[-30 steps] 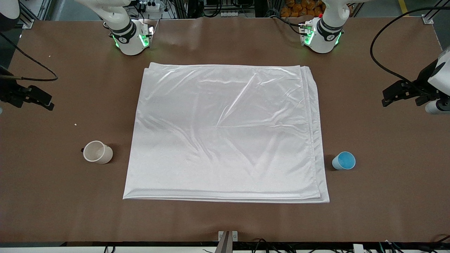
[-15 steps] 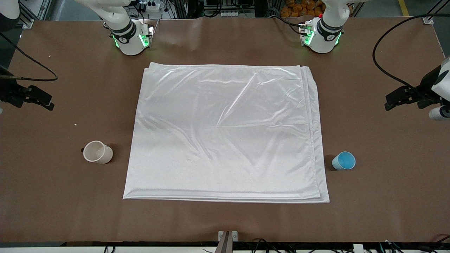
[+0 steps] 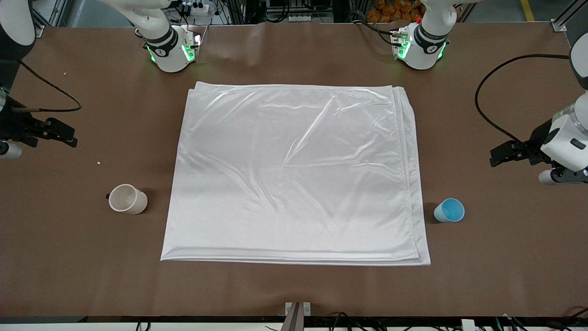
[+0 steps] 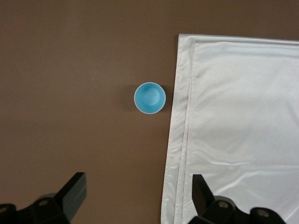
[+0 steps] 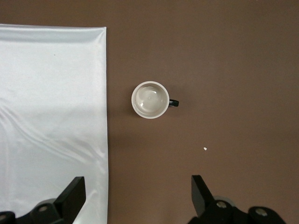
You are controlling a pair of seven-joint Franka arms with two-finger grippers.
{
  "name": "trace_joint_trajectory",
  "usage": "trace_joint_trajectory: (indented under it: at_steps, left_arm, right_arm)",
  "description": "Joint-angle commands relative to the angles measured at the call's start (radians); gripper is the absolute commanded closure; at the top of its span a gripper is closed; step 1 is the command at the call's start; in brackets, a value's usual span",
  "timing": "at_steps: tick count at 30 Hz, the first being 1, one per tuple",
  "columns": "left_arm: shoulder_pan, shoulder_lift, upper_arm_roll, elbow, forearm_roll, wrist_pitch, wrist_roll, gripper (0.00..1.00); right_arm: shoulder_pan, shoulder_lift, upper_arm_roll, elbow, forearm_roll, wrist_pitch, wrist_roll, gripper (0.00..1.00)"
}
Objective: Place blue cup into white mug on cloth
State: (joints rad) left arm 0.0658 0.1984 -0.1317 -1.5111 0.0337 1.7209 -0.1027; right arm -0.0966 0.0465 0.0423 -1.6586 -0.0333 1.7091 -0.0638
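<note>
The blue cup [image 3: 449, 210] stands upright on the bare table beside the cloth's edge at the left arm's end; it also shows in the left wrist view [image 4: 149, 98]. The white mug [image 3: 127, 199] stands upright on the bare table beside the cloth at the right arm's end, and in the right wrist view [image 5: 150, 100]. The white cloth [image 3: 294, 170] lies flat mid-table with nothing on it. My left gripper [image 3: 501, 155] [image 4: 138, 179] is open and empty over bare table near the blue cup. My right gripper [image 3: 68, 137] [image 5: 138, 183] is open and empty over bare table near the mug.
A small white crumb [image 3: 98, 162] lies on the table between the right gripper and the mug, also in the right wrist view [image 5: 204, 149]. Black cables hang from both arms. The arm bases [image 3: 172, 50] [image 3: 420, 46] stand along the table's back edge.
My left gripper has moved over the table toward the blue cup. My right gripper has shifted slightly toward the cloth. The cups and cloth have not moved.
</note>
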Motion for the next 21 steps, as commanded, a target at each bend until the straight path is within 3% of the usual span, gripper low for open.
trace_joint_trajectory:
  at_steps: [1, 7, 15, 21]
  left_arm:
    - [0.011, 0.010, -0.003, -0.044, 0.040, 0.055, 0.020, 0.00]
    - [0.006, 0.042, -0.006, -0.066, 0.120, 0.115, 0.020, 0.00]
    - [0.025, 0.059, -0.008, -0.182, 0.120, 0.291, 0.020, 0.00]
    - [0.040, 0.116, -0.008, -0.201, 0.118, 0.370, 0.020, 0.00]
  right_arm:
    - [-0.012, -0.004, 0.004, -0.064, 0.003, 0.061, -0.109, 0.00]
    - [-0.051, -0.002, 0.004, -0.136, 0.001, 0.159, -0.252, 0.00]
    - [-0.104, 0.059, 0.004, -0.144, 0.003, 0.233, -0.468, 0.00]
    - [-0.141, 0.111, 0.004, -0.144, 0.004, 0.264, -0.588, 0.00]
